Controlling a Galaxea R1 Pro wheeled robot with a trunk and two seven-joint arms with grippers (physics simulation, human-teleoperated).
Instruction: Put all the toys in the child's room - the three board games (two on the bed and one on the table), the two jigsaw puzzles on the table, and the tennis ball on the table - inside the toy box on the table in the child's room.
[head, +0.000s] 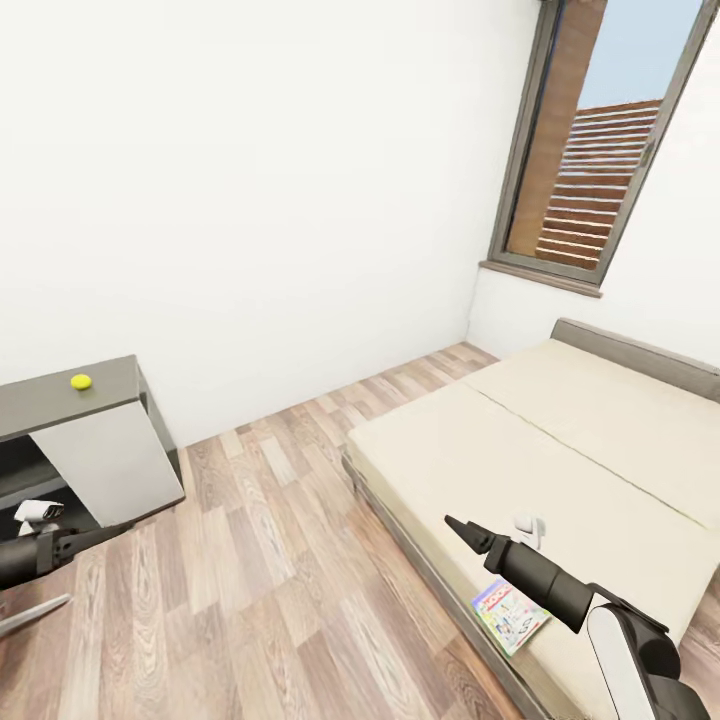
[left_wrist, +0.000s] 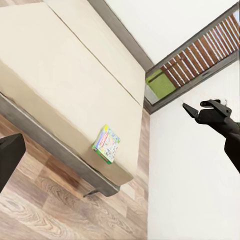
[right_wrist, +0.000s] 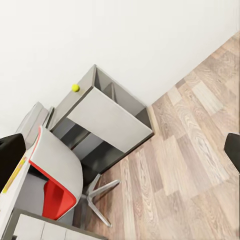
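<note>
Beige bed (head: 560, 440) bearing board game (head: 510, 615)

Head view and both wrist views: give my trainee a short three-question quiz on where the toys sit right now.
1. True or false: the tennis ball rests on the dark grey top of the low table section.
2. Where is the board game lying?
A. on the wood floor
B. on the bed, near its edge
C. on the chair seat
3. Fill in: in the right wrist view, the chair beside the table has a white shell and a ____ seat.

Key: 1 true; 2 B; 3 red.
</note>
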